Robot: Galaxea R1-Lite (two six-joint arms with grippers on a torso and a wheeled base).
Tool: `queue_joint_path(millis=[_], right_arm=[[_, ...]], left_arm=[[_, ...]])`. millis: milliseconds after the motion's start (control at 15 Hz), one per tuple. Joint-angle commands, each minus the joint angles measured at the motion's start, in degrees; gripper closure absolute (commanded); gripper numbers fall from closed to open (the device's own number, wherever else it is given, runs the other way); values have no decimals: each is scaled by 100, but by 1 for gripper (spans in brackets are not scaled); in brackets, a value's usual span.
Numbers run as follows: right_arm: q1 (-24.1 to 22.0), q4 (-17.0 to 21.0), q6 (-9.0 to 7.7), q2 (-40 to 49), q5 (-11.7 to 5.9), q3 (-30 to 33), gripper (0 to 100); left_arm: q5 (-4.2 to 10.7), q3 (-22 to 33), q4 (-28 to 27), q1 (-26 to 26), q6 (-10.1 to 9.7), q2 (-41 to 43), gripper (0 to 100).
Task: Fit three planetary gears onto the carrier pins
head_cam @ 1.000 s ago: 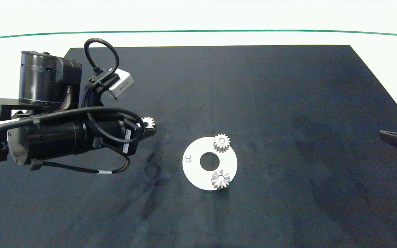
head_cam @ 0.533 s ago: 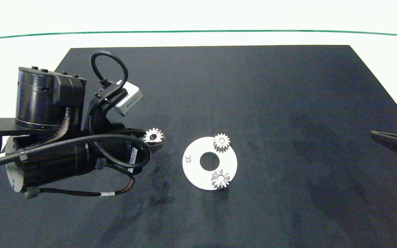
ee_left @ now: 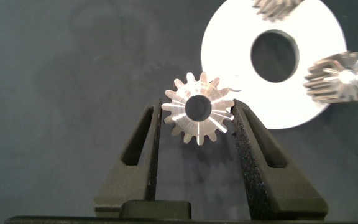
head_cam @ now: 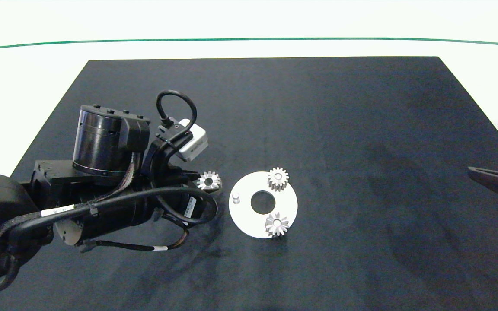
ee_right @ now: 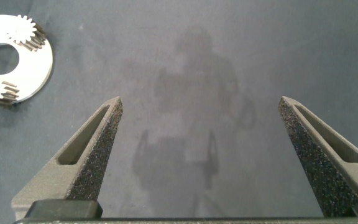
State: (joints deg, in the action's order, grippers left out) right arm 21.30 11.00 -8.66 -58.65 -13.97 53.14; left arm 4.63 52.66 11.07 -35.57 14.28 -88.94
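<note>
Holding: left pincer (head_cam: 211, 183) grips the third gear (head_cam: 209, 180) between its two pads, bore facing up, teeth pressed by both fingers (ee_left: 248, 140).
Left pincer position: above the black mat (head_cam: 275, 108) on the table (head_cam: 249, 26), just beside the left edge of the white disc (head_cam: 242, 214), apart from it in the head view.
Third gear, wrist view: gear (ee_left: 198, 116) sits at the fingertips of the left pincer (ee_left: 197, 124); disc (ee_left: 229, 56) lies just beyond it.
Free pin: one bare carrier pin (head_cam: 236, 198) stands upright on the disc's left side, near the held gear. In the wrist view it seems to be the small nub at the gear's edge, though that is hard to confirm.
Seated gear, far: one planetary gear (head_cam: 278, 178) rests on the disc's upper-right pin.
Seated gear, near: another gear (head_cam: 277, 224) rests on the lower-right pin, overhanging the disc's rim.
Right pincer: (ee_right: 201, 115) spread wide, holding nothing, over bare mat at the right edge (head_cam: 497, 181), well apart from the disc (ee_right: 33, 74).
</note>
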Motion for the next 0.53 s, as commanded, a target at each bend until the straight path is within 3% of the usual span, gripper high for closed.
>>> queue_joint_path(millis=[67,533], right_arm=[[6,17,127,196,-9,-76,0],[6,17,127,284,-9,-111,0]], left_arm=[[47,16,9,-266,5,-53,81],[64,262,18,-363,-4,-413,81]])
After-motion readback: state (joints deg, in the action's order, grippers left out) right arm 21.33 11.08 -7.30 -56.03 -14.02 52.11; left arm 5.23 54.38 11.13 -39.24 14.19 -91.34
